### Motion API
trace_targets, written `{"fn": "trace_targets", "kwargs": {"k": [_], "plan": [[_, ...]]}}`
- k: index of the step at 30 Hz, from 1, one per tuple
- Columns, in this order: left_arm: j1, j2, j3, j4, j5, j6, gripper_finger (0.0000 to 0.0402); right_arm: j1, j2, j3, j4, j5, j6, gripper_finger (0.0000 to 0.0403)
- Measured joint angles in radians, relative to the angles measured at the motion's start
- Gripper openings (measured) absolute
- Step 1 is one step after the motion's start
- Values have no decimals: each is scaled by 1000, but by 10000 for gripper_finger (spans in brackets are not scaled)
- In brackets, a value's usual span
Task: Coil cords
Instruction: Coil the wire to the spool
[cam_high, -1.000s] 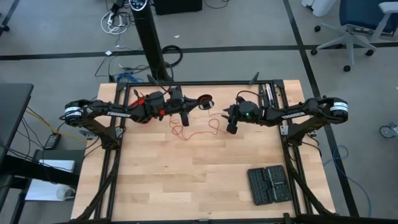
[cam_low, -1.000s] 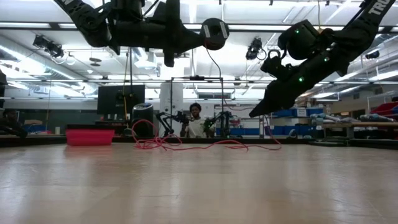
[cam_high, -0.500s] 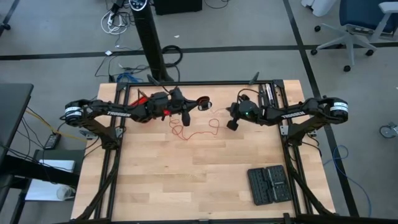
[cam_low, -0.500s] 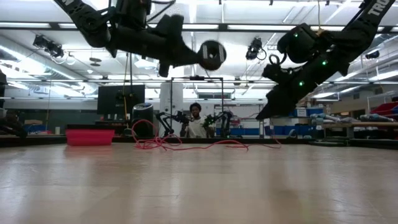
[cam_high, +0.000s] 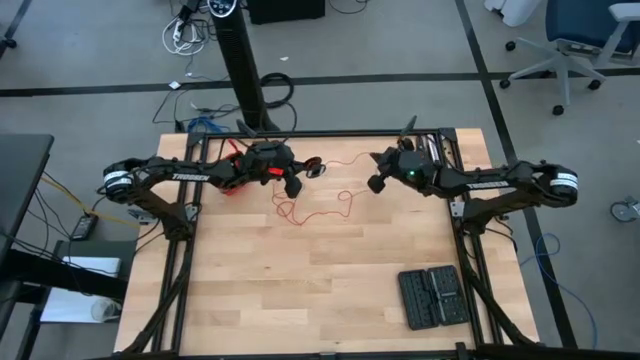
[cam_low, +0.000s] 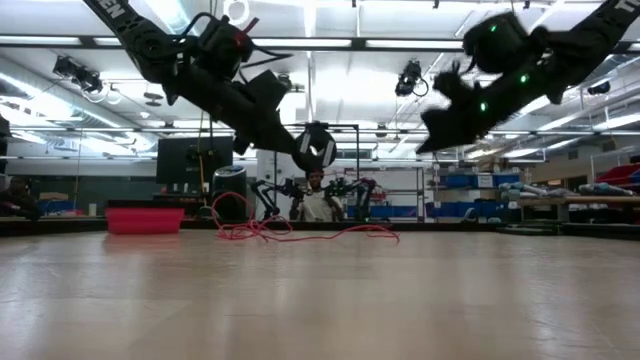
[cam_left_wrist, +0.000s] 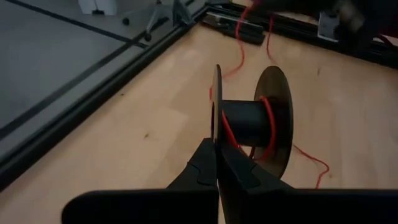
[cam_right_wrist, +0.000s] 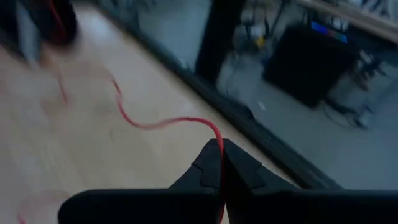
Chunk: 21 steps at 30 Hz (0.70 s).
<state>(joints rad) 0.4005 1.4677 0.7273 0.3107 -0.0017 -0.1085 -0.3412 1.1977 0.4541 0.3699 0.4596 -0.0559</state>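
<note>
The cord is a thin red wire. Part of it lies in loose loops (cam_high: 312, 208) on the table's far middle, seen as a low tangle (cam_low: 300, 232) in the low view. A few turns sit on the hub (cam_left_wrist: 267, 124) of a black spool (cam_high: 318, 168), which my left gripper (cam_high: 303, 173) holds above the table, shut on it. From the spool a strand (cam_high: 350, 161) runs to my right gripper (cam_high: 374, 158), which is shut on the wire, raised near the far edge. My left gripper pinches the rim of the spool's near flange (cam_left_wrist: 216, 140) between its two fingers, reaching from the table's left. The spool (cam_low: 318, 150) is lifted clear, its axis lying across the fingers, its hub beyond the fingertips. My right gripper pinches the red wire (cam_right_wrist: 217, 138) between its shut fingers, slanting toward the table's far left. The strand leaves the fingertips in a slack wave (cam_right_wrist: 155, 122) toward the spool, clear of the table.
A black case (cam_high: 432, 297) lies at the near right. Something red (cam_high: 230, 160) sits behind my left wrist at the far left. Black frame rails (cam_high: 320, 135) border the far edge. A person (cam_low: 315, 195) sits in the room beyond.
My right gripper has risen and gone toward the table's far edge, and the wire strand from the spool has come up with it. My left gripper has tipped downward and the spool has dropped lower and drawn back a little toward the left.
</note>
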Motion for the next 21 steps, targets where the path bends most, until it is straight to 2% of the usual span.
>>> {"fn": "trace_targets", "kwargs": {"k": [6, 12, 21], "plan": [[1, 0, 0, -8, 48, 28, 0, 49, -87, 0, 139, -62, 13, 1], [-3, 0, 0, -10, 36, 30, 0, 100, -143, 0, 271, -173, 60, 0], [-3, 0, 0, -19, 33, 72, 0, 156, -176, 0, 465, -195, 25, 0]]}}
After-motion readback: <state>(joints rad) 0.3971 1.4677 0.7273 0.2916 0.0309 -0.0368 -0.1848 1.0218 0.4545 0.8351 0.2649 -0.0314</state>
